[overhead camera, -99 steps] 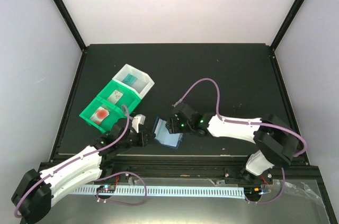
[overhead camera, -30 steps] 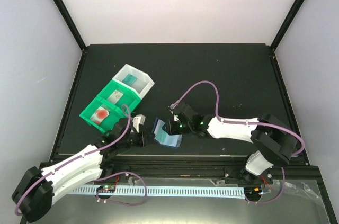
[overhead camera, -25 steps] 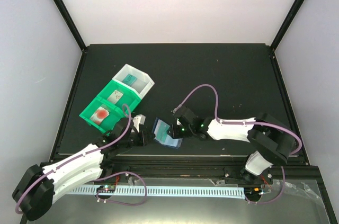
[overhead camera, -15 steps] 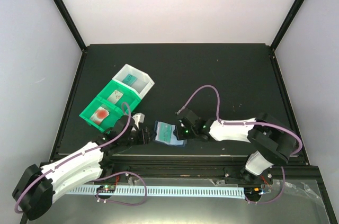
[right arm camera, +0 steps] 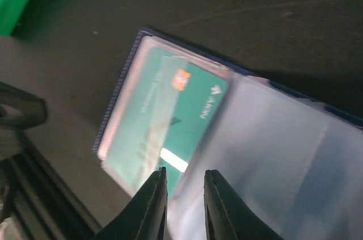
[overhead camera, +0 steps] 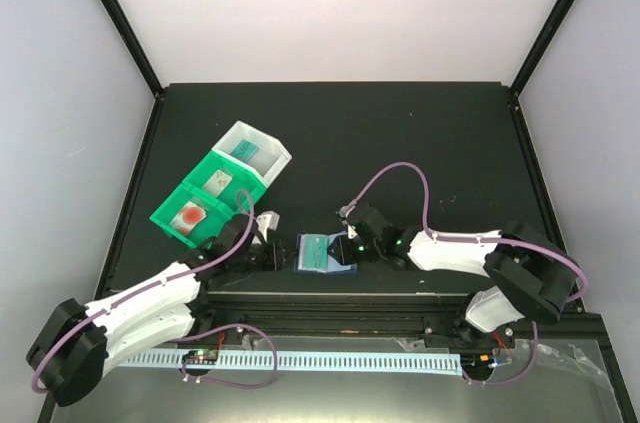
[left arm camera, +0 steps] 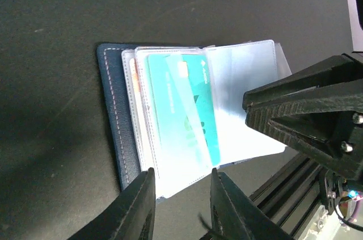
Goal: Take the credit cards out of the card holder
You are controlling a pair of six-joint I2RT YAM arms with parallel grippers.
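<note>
Down at the near edge of the desk, the left hand sits part-open, its black fingers a modest gap apart w/ only dark desk btwn them. Its tips are right at the edge of the card holder, just short of the clear sleeves. The right hand is in from the opposite side, fingers a narrow gap apart, tips on the blank clear sleeve. Can't tell if it's pinching that sleeve or only pressing on it. The holder lies flat and opened out btwn the two hands. Count: 1 holder, 2 hands, 3 bins, i.e. 2 green bins and 1 white bin, in a slanted row off to the left, well apart from the holder. Cards: 1 teal card in the top sleeve, w/ a chip and white print, plus the peach edge of a 2nd one beside it. A red-orange card lies in the nearest green bin, and a pale card in the next. The holder's cover is navy, leather-look w/ pale stitching. The sleeves are glossy see-through plastic w/ rounded corners, and the desk is matte black.
</note>
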